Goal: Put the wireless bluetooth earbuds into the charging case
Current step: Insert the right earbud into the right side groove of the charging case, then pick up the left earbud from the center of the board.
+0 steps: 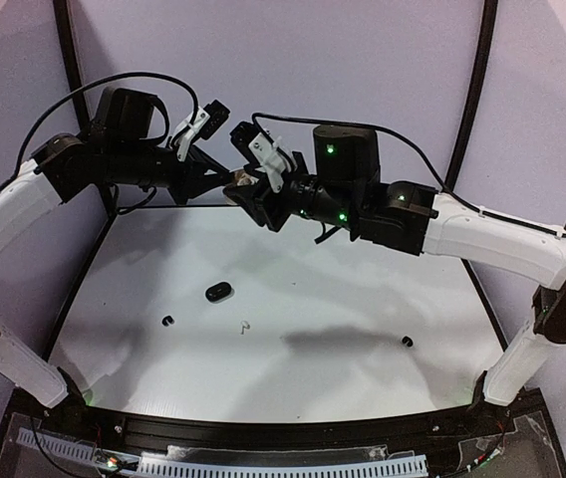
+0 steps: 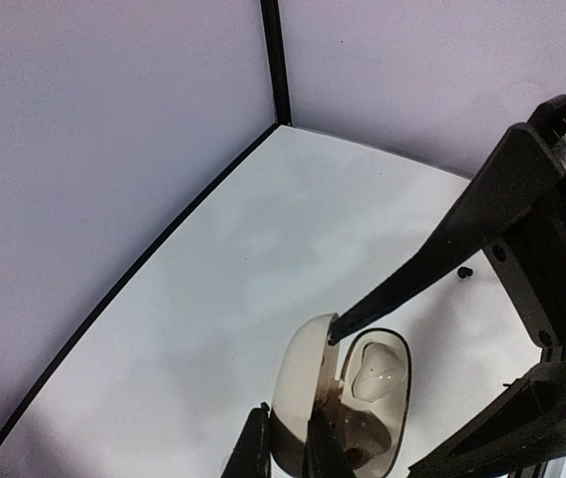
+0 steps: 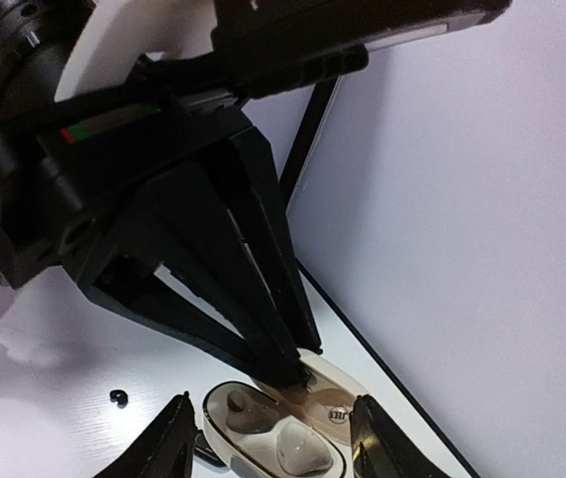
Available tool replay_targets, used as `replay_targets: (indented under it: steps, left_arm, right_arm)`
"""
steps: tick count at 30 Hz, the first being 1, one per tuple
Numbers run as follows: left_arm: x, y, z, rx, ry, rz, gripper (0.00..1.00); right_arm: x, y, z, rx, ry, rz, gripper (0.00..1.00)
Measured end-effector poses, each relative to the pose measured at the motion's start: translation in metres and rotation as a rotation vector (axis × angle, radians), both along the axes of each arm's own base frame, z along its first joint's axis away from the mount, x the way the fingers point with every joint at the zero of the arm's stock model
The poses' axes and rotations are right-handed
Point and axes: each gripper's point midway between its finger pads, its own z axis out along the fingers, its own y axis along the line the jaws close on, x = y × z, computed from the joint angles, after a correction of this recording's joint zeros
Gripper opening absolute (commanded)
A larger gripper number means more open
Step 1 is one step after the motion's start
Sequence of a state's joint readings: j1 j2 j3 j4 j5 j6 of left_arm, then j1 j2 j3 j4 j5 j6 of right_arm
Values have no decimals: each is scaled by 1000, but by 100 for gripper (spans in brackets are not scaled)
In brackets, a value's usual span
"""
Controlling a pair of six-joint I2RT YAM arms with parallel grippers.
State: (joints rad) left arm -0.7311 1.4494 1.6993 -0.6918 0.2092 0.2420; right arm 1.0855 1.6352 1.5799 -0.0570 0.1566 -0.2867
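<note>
A white charging case (image 2: 373, 398) hangs open in the air at the back of the table, with one white earbud (image 2: 379, 366) seated in it and the other socket empty. My left gripper (image 2: 285, 453) is shut on the case's lid (image 2: 305, 378). My right gripper (image 3: 272, 400) is open and straddles the case (image 3: 263, 428); one of its fingertips (image 2: 335, 335) touches the lid's edge. On the table lie a second white earbud (image 1: 246, 326) and two black earbuds (image 1: 168, 321) (image 1: 407, 341). In the top view the two grippers (image 1: 231, 184) (image 1: 250, 195) meet.
A closed black case (image 1: 219, 292) lies on the white table (image 1: 363, 299) left of centre. Grey walls and black frame posts (image 2: 275, 60) close in the back corner behind the grippers.
</note>
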Motion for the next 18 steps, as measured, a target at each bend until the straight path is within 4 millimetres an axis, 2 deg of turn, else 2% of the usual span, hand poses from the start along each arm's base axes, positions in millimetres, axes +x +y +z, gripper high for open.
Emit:
replay_targets:
  steps: [3,8,12,13,14,16,18]
  left_arm:
    - [-1,-1,1,-12,11,-5,1]
    - [-1,-1,1,-15,15,-3,1]
    - [-4,-3,1,-16,17,-13,1]
    - [-4,-4,0,-16,18,-14,1]
    - [-4,-4,-2,-13,20,-15,1]
    - [-4,-4,-4,-8,20,-16,1]
    - [-3,-4,-7,-2,20,-15,1]
  right_arm:
    - [-3,1,3,16,24,14,63]
    - [-7,0,9,55,57,31,69]
    - [-5,-16,32,122,64,14,69]
    - [-4,-17,33,127,65,13,65]
    - [-6,-26,48,164,61,7,59]
    - [-9,-38,64,216,60,2,39]
    - [-14,-50,75,255,67,0,24]
